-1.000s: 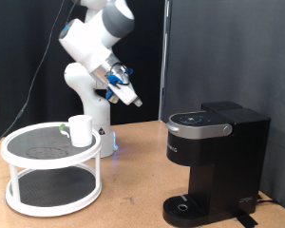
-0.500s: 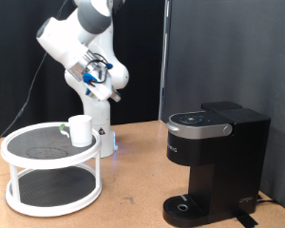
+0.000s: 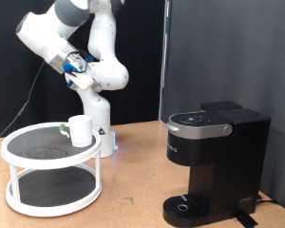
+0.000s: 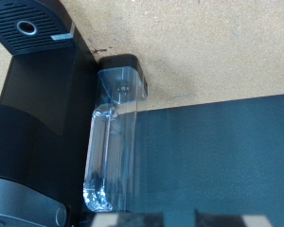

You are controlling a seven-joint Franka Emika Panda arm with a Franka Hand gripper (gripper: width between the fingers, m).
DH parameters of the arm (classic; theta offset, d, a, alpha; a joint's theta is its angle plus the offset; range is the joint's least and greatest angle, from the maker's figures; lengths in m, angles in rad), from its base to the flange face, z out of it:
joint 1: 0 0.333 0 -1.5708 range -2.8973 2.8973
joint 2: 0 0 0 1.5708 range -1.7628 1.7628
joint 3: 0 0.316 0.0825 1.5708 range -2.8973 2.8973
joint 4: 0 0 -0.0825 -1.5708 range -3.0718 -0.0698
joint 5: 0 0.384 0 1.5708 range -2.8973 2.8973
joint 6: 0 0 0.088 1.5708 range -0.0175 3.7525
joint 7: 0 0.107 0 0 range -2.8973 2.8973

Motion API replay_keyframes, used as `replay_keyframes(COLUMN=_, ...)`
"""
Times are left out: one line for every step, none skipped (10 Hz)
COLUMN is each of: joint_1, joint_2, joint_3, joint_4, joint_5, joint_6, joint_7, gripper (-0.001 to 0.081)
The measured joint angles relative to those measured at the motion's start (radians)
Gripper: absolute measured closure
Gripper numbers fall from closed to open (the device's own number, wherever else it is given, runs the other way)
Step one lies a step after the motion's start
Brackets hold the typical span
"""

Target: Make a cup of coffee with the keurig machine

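Pincer (image 3: 76, 63) high above cup (image 3: 80, 130) on stand (image 3: 19, 180)

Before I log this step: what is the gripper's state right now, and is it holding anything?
Gripper: raised high above the white two-tier stand and the cup; nothing visible between its fingers; open or closed cannot be told.

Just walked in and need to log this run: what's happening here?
The arm is raised high at the exterior view's upper left, its gripper holding nothing visible. The cup sits on the top tier of the white stand. The keurig machine stands apart on the table, lid closed, nothing on its drip tray.
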Motion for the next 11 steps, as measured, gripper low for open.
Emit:
replay_keyframes(joint_1=0.000, joint_2=0.001, joint_3=0.002, joint_4=-0.002, joint_5=0.001, joint_6=0.001, joint_7=0.000, gripper=0.0806)
replay_keyframes(joint_1=0.000, joint_2=0.001, joint_3=-0.002, joint_4=-0.002, joint_5=-0.012, joint_6=-0.005, joint_7=-0.002, gripper=0.0806)
replay_keyframes(joint_1=-0.004, joint_2=0.001, joint_3=-0.013, joint_4=-0.002, joint_5=-0.036, joint_6=-0.007, joint_7=-0.015, gripper=0.0806)
replay_keyframes(joint_1=-0.012, joint_2=0.002, joint_3=-0.029, joint_4=-0.002, joint_5=-0.067, joint_6=-0.007, joint_7=-0.033, gripper=0.0806)
replay_keyframes(joint_1=-0.023, joint_2=0.003, joint_3=-0.050, joint_4=0.001, joint_5=-0.100, joint_6=-0.012, joint_7=-0.047, gripper=0.0806)
replay_keyframes(joint_1=-0.036, joint_2=0.004, joint_3=-0.071, joint_4=0.008, joint_5=-0.118, joint_6=-0.011, joint_7=-0.059, gripper=0.0806)
replay_keyframes(joint_1=-0.047, joint_2=0.006, joint_3=-0.090, joint_4=0.016, joint_5=-0.123, joint_6=0.000, joint_7=-0.068, gripper=0.0806)
replay_keyframes(joint_1=-0.054, joint_2=0.011, joint_3=-0.107, joint_4=0.028, joint_5=-0.125, joint_6=0.005, joint_7=-0.073, gripper=0.0806)
replay_keyframes(joint_1=-0.056, joint_2=0.020, joint_3=-0.120, joint_4=0.044, joint_5=-0.126, joint_6=0.008, joint_7=-0.078, gripper=0.0806)
replay_keyframes(joint_1=-0.056, joint_2=0.029, joint_3=-0.129, joint_4=0.062, joint_5=-0.126, joint_6=0.011, joint_7=-0.081, gripper=0.0806)
replay_keyframes(joint_1=-0.056, joint_2=0.040, joint_3=-0.134, joint_4=0.081, joint_5=-0.126, joint_6=0.011, joint_7=-0.083, gripper=0.0806)
